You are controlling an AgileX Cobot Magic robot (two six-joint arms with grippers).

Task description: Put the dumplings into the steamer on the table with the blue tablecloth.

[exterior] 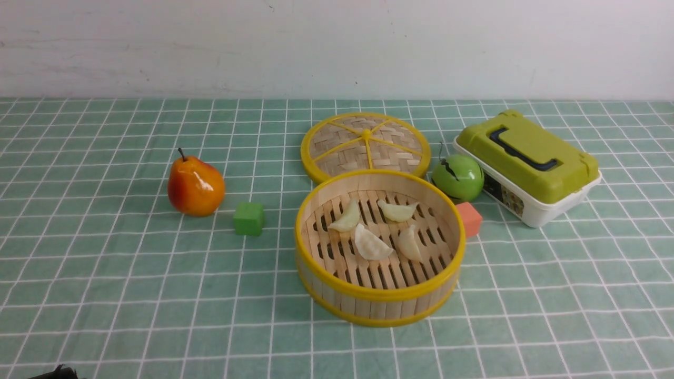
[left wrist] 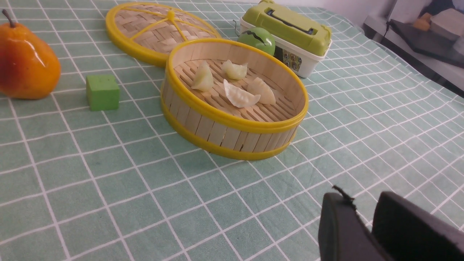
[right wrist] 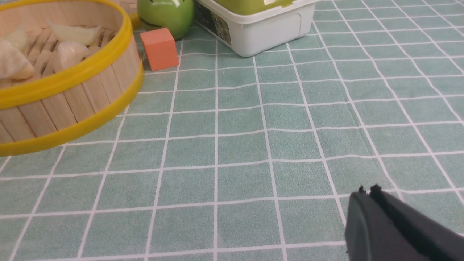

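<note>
A: Four dumplings (exterior: pixel 371 243) lie on the slats inside the steamer (exterior: pixel 380 293), which sits on the table (exterior: pixel 105 295). None is left outside that I can see.

B: And the arms?

A: Both hang low, well apart from the steamer. The left gripper (left wrist: pixel 364 221) stands slightly spread and empty; the right gripper (right wrist: pixel 367 194) is pressed together, holding nothing.

B: Any risk now?

A: Probably only a careless sweep: an arm could knock the rim, shove the steamer into the lid (exterior: pixel 365 146), or spill the dumplings.

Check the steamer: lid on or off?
Off. The steamer stands open, dumplings visible inside; the lid lies flat behind it.
</note>
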